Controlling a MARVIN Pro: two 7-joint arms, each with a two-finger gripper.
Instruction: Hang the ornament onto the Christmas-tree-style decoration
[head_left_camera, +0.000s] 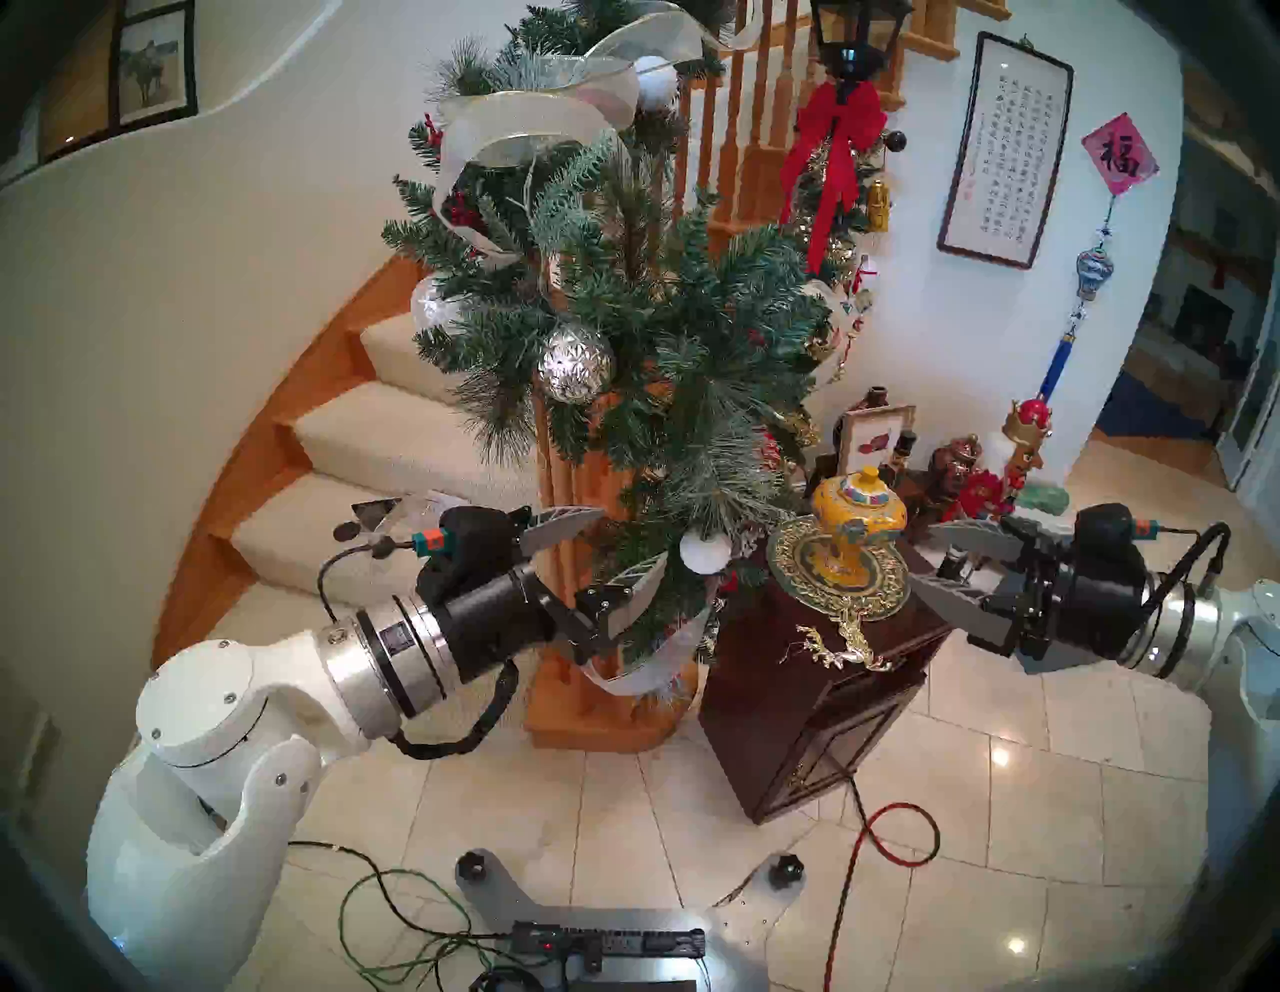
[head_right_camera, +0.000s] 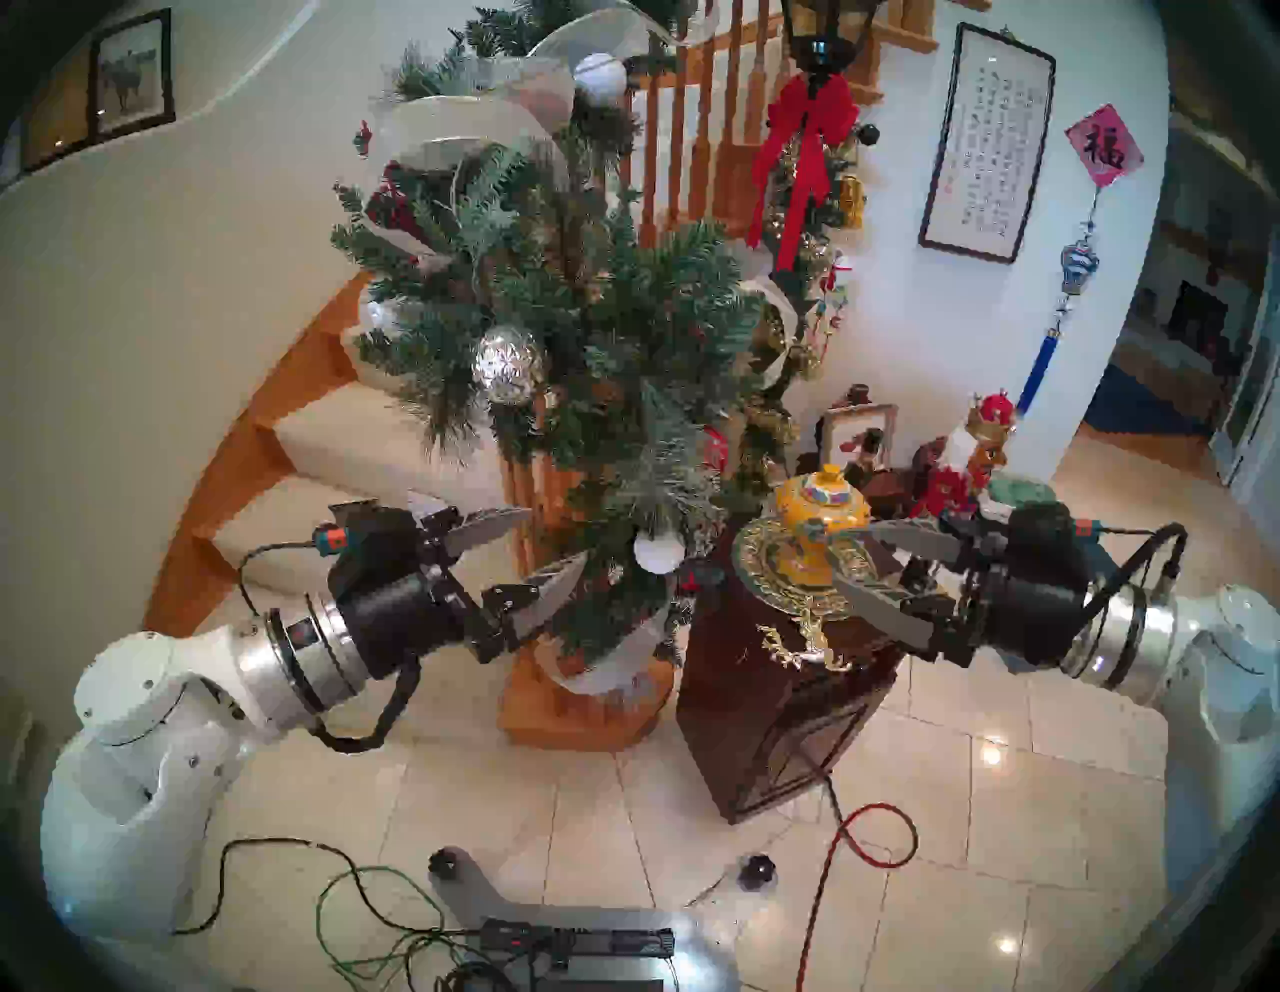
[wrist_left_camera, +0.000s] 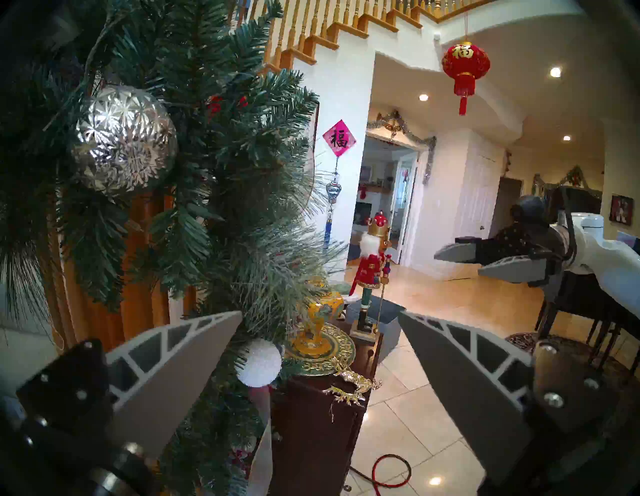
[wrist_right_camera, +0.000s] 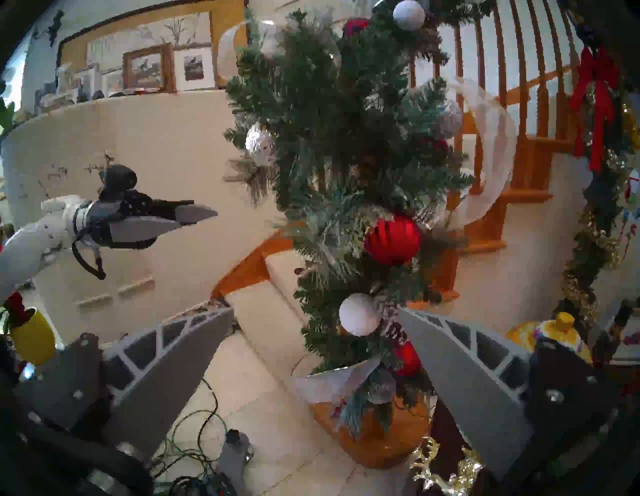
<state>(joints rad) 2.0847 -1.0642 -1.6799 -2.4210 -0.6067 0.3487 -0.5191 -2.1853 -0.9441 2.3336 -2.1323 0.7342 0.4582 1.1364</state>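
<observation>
Head views show both arms flanking the garland (head_left_camera: 623, 332): left gripper (head_left_camera: 623, 554) spread at its lower needles, right gripper (head_left_camera: 942, 564) spread over the dark cabinet (head_left_camera: 796, 700), empty. Reindeer ornament (head_left_camera: 841, 648) lies on the cabinet's front edge, below the right gripper, apart from it. Left wrist and head views show open tiled floor past the cabinet. Right wrist view alone shows a red ball (wrist_right_camera: 393, 239); the ornament sits at the bottom edge between the fingers.

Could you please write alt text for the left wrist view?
The open left end effector points at a dark wooden cabinet where a gold reindeer ornament lies at the top's edge. A green garland with a silver ball fills the left.
</observation>
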